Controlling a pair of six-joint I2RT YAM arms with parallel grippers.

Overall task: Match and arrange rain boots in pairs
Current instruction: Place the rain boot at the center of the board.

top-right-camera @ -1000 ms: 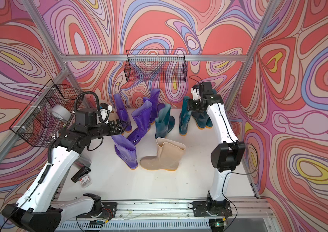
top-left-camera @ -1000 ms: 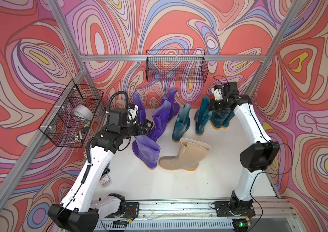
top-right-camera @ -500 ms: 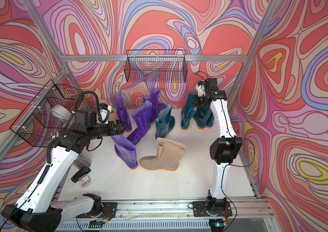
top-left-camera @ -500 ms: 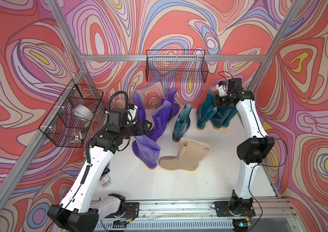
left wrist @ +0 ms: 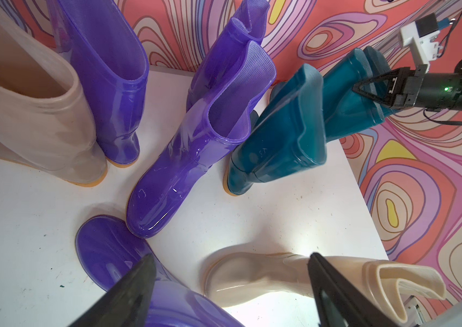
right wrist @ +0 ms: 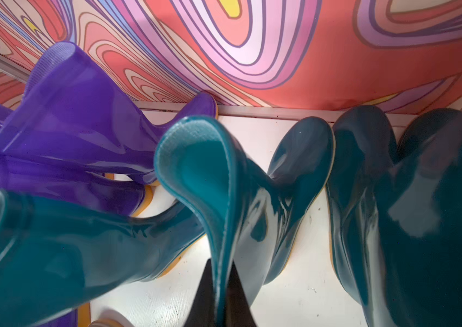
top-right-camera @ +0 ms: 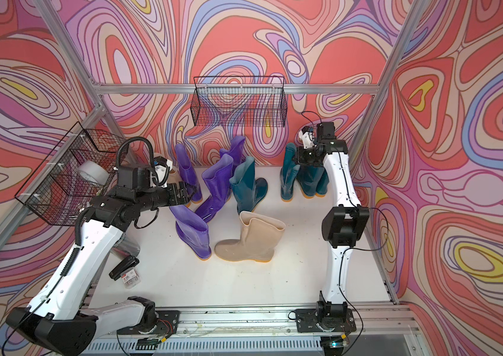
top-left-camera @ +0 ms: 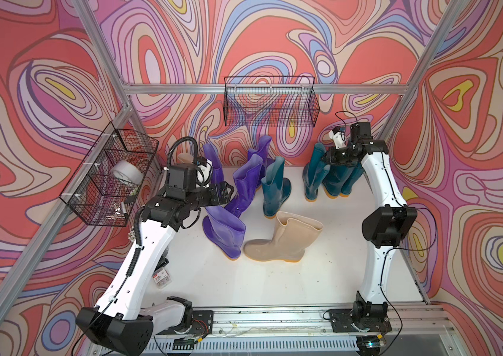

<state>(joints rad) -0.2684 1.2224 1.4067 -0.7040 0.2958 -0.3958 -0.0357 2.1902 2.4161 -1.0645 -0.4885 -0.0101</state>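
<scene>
The right hand (top-left-camera: 327, 157) is seen clenched on the upper rim of a held teal boot (top-left-camera: 312, 175) near the back right corner of the tabletop (top-left-camera: 321, 277). In the right wrist view this rim is pinched flat between the two fingers (right wrist: 205, 294). Whether the sole is lifted from the tabletop cannot be told. Two more teal boots (top-left-camera: 341, 182) are found just beside it at the wall, and a fourth teal boot (top-left-camera: 274, 191) is standing apart, near the middle.

The left hand (top-left-camera: 228, 191) is released, with the jaws wide apart and nothing between them, above a front purple boot (top-left-camera: 225, 228). A leaning purple boot (top-left-camera: 245, 185) is placed just behind that one, and two other purple boots (top-left-camera: 213, 166) are seen at the back wall. A front beige boot (top-left-camera: 287, 243) is found just beside the front purple boot. A second beige boot (left wrist: 25, 113) is at the back left, mostly hidden by the left arm in both top views.
</scene>
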